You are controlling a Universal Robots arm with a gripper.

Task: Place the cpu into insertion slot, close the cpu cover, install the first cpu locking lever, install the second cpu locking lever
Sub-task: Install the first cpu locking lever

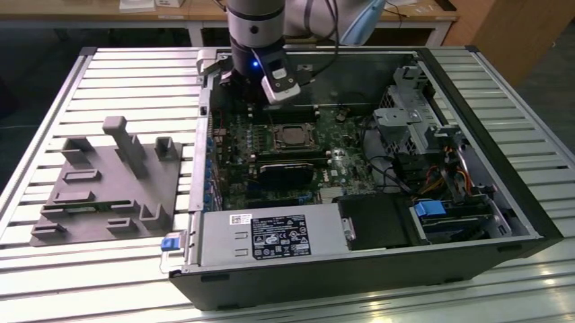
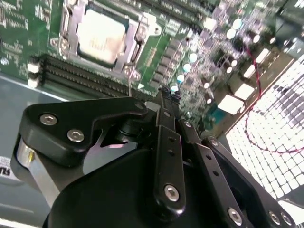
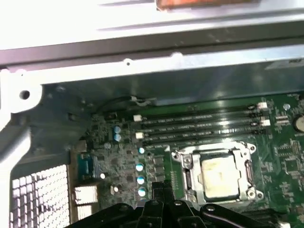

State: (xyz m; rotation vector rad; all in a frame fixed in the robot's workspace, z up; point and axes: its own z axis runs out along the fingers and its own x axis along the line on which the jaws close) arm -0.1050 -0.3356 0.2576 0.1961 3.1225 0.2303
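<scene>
The cpu (image 1: 289,136) lies flat in the insertion slot (image 1: 272,129) on the green board, its dull silver top showing through the window of the cpu cover (image 2: 70,29), which lies down around it. Both wrist views show the cpu (image 2: 101,35) (image 3: 219,176) inside that silvery frame (image 3: 186,174). A thin metal lever (image 2: 129,81) runs out from the socket's corner toward my gripper. My gripper (image 2: 169,93) (image 3: 159,186) hangs above the board beside the socket, toward the case's rear wall. Its fingers are shut together with nothing between them.
The open computer case (image 1: 503,222) lies on a slatted metal table (image 1: 134,74). Long black memory slots (image 3: 199,126) run beside the socket. A drive cage and cables (image 1: 422,134) fill the exterior view's right. A grey fixture with pegs (image 1: 108,182) sits at its left.
</scene>
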